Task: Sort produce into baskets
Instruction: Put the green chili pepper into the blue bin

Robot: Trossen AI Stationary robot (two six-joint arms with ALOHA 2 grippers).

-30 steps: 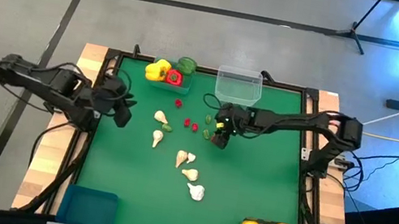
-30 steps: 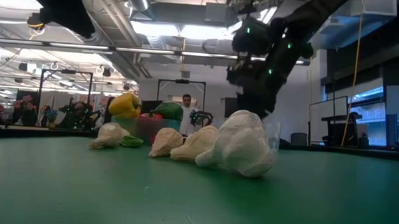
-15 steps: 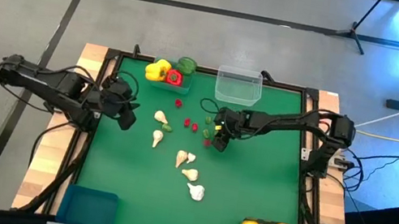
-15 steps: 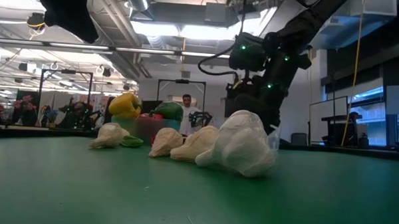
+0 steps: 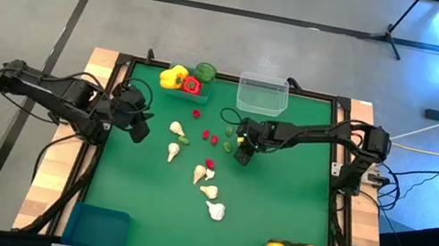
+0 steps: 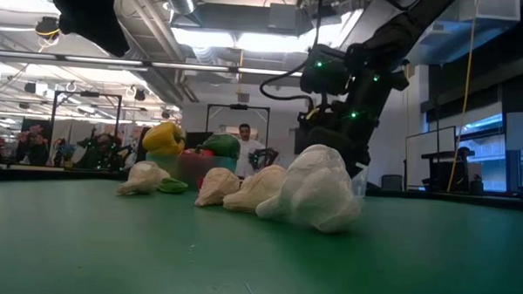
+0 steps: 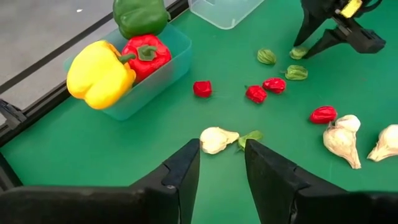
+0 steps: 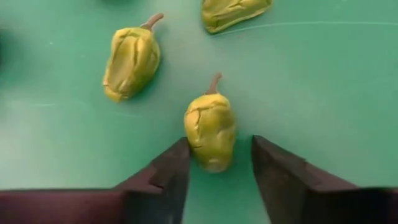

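Note:
A small green pepper (image 8: 210, 130) lies on the green mat between the fingers of my right gripper (image 8: 217, 163), which is open and points steeply down at it near the table's middle (image 5: 240, 151). Two more small green peppers (image 8: 132, 62) (image 8: 235, 12) lie just beyond. My left gripper (image 7: 221, 165) hangs open and empty above the mat's left side (image 5: 136, 123), over a garlic bulb (image 7: 216, 139). The teal basket (image 5: 173, 89) at the far edge holds yellow, red and green bell peppers. My right gripper comes at the small green pepper from above, slanting, with one finger on each of its long sides and the stem end (image 8: 214, 82) pointing away. One finger (image 8: 169, 171) stands right against the pepper's side; a narrow gap shows at the other. The pepper lies on the mat.
A clear basket (image 5: 260, 105) stands at the far edge and a blue one (image 5: 96, 230) at the near left. A dark one (image 5: 276, 243) at the near right holds citrus. Garlic bulbs (image 5: 207, 184) and small red pieces (image 5: 213, 136) lie scattered mid-mat.
My right gripper has sunk toward the mat over the small green pepper and tipped a little steeper. For the last half second it has kept still.

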